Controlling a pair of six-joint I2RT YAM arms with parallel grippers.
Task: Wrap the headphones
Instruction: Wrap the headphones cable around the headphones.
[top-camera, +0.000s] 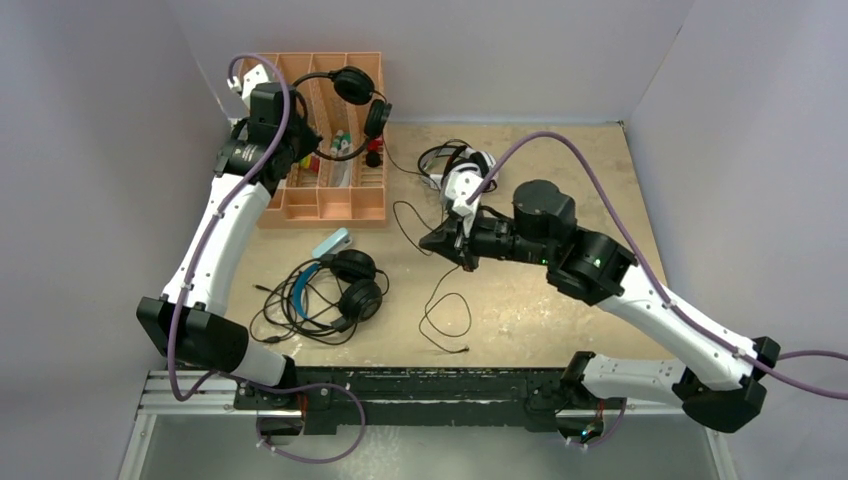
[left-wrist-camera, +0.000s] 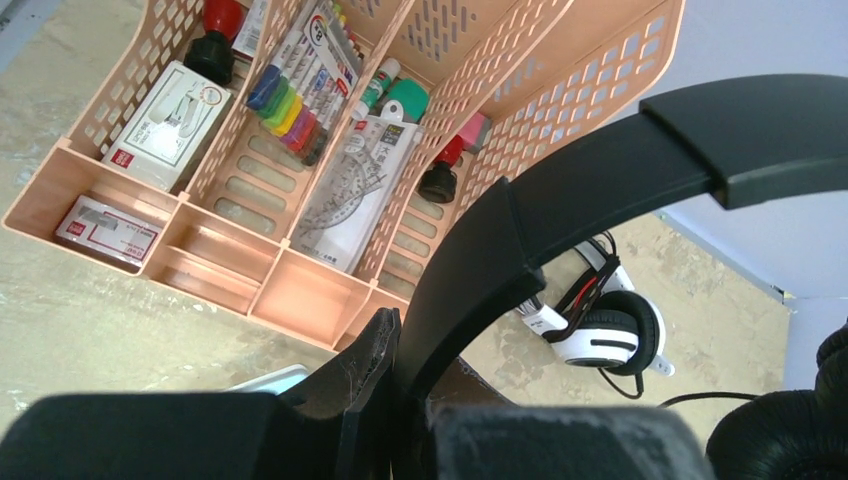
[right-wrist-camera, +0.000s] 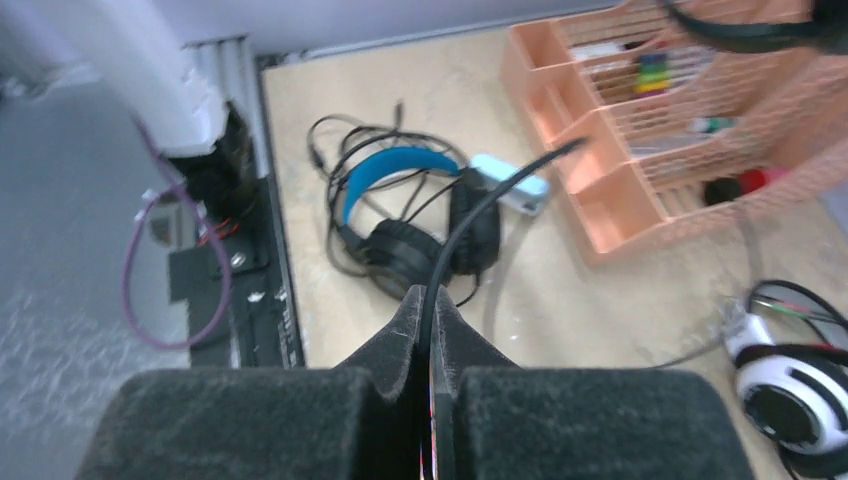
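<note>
One slim black headset (top-camera: 353, 85) held aloft back-left, white-and-black headset (top-camera: 470, 165) lying centre-back, blue-banded headset (top-camera: 360, 298) lying front-left

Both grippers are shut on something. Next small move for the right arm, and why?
Likely carry the right gripper toward the all-black headset and lay a first turn of cable over its headband. The left gripper pinches that headband above the organizer tray; the right jaws are shut on the thin cable, which seems to run from it, with slack on the table.

Peach organizer (top-camera: 345, 205), blue-banded black headset (top-camera: 360, 298)
</note>
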